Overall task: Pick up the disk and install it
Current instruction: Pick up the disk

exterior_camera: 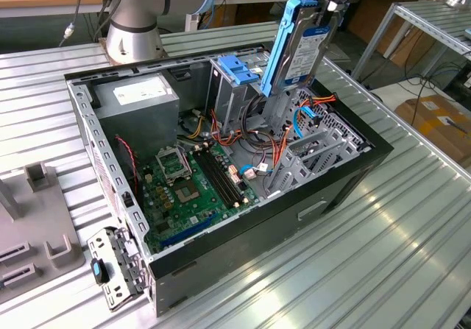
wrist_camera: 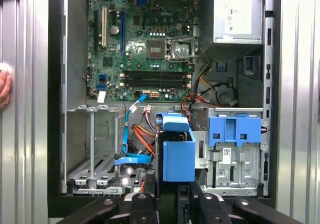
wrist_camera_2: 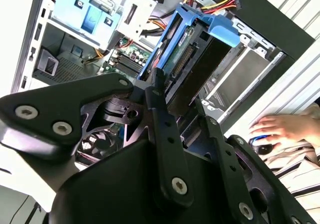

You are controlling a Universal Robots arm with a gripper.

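— Where is the flat silver-metal disk [exterior_camera: 300,53] with the blue plastic rails?
— Standing on edge right beneath the black gripper [exterior_camera: 324,14], which is clamped tight on its upper end.
— What lies under it?
— The open black computer case [exterior_camera: 309,204] on the ribbed metal surface [exterior_camera: 383,270]. The green motherboard [exterior_camera: 184,189] and the grey power-supply box [exterior_camera: 140,97] sit further from the gripper.

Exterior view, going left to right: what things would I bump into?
Grey stand → power supply → blue bracket → disk, held up in the air → cardboard box.
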